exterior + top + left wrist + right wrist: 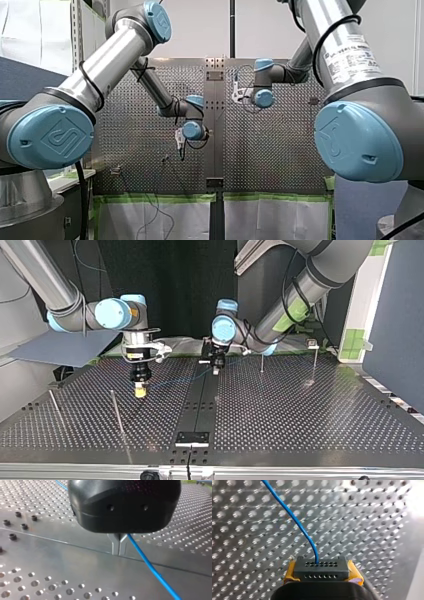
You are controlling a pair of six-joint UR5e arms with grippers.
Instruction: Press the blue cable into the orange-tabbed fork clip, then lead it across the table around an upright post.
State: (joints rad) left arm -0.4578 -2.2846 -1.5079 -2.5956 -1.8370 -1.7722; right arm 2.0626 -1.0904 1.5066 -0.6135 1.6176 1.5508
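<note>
- The black housing (125, 505) of my left gripper (119, 552) is nearest in the left wrist view. Below it, 2 metal fingers (115, 545) reach down to the table (62, 562), at a seam between plates.
- These fingers stand pressed almost together, with only a thin slit between them. The blue cable (152, 566) comes out where they meet the housing, so the claw is closed on it.
- From there the cable slants over the smooth plate towards the camera. Another short stretch shows beyond the housing.
- In the right wrist view, my right gripper (321, 566) shows yellow pads (290, 572) on either side of a grey block (322, 573) with 2 rows of small holes.
- This claw is closed too. The cable enters the block's far face, is held there, and arcs away over the perforated table.
- In the top view, the right gripper hangs left of the middle with its yellow tip just above the table. The left gripper sits at the far end of the dark centre strip (200, 400). A thin blue line runs between them.
- 4 upright posts (116, 410) stand on the table, 2 at the near left and 2 at the far right. The near-left pair is apart from the cable.
</note>
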